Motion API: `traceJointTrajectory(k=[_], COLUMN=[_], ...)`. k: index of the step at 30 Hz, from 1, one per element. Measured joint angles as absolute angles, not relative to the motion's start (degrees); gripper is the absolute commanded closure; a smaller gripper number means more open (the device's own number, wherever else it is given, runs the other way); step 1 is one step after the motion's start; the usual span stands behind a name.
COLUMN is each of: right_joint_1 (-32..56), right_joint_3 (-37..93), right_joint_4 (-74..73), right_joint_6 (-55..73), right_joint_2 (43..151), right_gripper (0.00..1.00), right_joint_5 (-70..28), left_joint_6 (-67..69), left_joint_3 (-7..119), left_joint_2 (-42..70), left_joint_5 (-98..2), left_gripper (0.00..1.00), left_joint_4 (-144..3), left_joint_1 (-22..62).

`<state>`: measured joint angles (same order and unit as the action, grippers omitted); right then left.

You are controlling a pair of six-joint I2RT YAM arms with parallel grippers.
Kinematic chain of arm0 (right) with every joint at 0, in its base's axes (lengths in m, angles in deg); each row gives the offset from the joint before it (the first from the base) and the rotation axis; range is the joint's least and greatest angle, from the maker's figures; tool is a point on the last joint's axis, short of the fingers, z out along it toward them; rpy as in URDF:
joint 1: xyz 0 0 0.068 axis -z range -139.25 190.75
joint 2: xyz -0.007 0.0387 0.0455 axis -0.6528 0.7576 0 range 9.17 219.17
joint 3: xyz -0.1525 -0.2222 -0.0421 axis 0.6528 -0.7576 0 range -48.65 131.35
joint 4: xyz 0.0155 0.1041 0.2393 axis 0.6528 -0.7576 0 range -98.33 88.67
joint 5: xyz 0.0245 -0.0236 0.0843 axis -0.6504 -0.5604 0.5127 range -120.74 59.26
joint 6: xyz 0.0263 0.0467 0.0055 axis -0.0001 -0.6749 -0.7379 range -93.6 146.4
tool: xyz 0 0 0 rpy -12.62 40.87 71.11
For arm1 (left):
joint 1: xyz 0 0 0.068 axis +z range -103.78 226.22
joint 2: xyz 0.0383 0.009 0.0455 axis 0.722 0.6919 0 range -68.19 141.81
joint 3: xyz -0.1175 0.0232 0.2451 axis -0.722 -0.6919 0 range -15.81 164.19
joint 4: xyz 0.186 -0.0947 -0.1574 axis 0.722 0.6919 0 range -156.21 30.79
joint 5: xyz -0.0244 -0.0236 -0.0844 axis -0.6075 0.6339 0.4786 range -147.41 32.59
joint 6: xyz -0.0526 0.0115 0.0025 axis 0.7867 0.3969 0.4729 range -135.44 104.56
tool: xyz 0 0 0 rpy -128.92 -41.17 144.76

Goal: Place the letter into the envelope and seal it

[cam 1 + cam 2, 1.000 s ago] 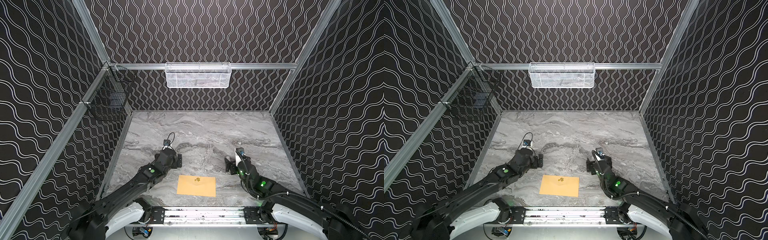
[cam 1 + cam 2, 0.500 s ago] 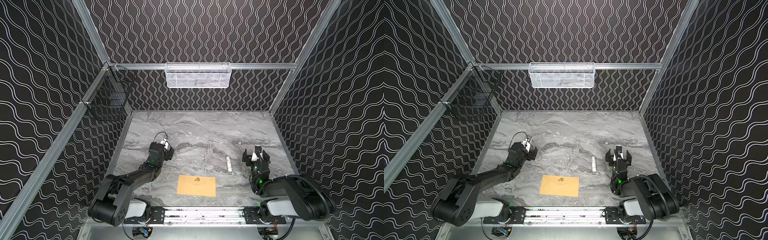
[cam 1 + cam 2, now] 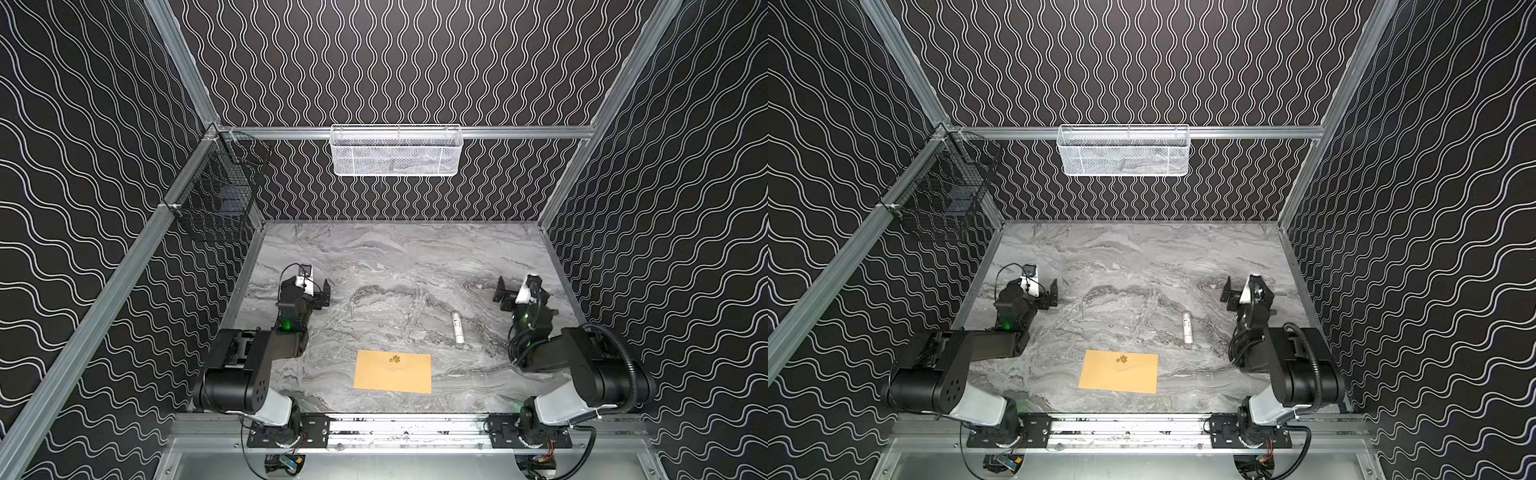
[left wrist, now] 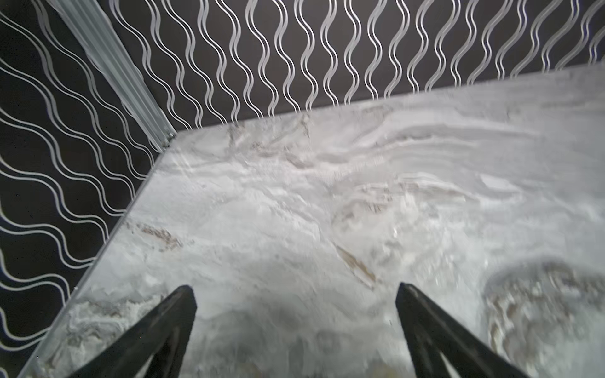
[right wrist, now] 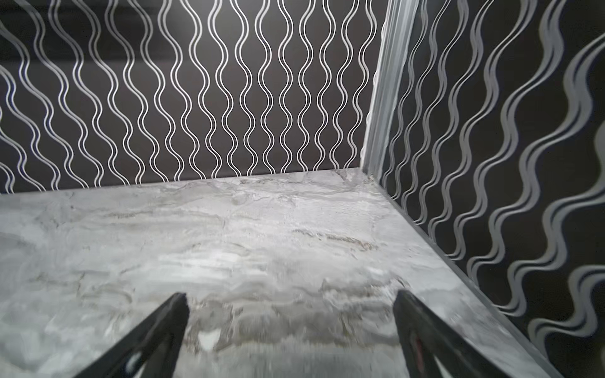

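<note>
Left gripper (image 4: 294, 294): jaws spread wide, nothing held; poised over the marble table (image 4: 294, 196) by the left wall
Right gripper (image 5: 291, 297): jaws spread wide, nothing held; by the right wall
Envelope (image 3: 392, 372): laid flat near the front edge, gold mark up; well apart from both grippers, nearer the camera
White cylinder (image 3: 457, 327): laid between envelope and right gripper

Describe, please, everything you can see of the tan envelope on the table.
The envelope is a tan kraft-paper rectangle lying flat on the grey marbled table, near its front edge, long sides running left to right, slightly skewed. A small gold flower mark sits by the middle of its far edge. It looks closed and smooth; the flap's seams are too faint to trace. Only the table touches it.
</note>
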<state>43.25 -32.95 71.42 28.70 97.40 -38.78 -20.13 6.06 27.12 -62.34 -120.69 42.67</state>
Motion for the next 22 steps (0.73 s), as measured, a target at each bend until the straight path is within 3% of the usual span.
traceJointTrajectory(k=[5, 22], right_joint_1=[44.28, 44.5], right_joint_3=[-32.82, -32.14], right_joint_4=[65.67, 62.37], right_joint_6=[27.31, 26.82], right_joint_2=[97.68, 98.18], right_gripper=[0.0, 0.0], right_joint_5=[-33.77, -31.74], left_joint_6=[-19.93, -19.89], left_joint_3=[6.35, 6.11], left_joint_2=[27.6, 27.32], left_joint_5=[-62.36, -62.36], left_gripper=[0.01, 0.01], left_joint_4=[-120.69, -120.95], left_joint_1=[42.67, 42.67])
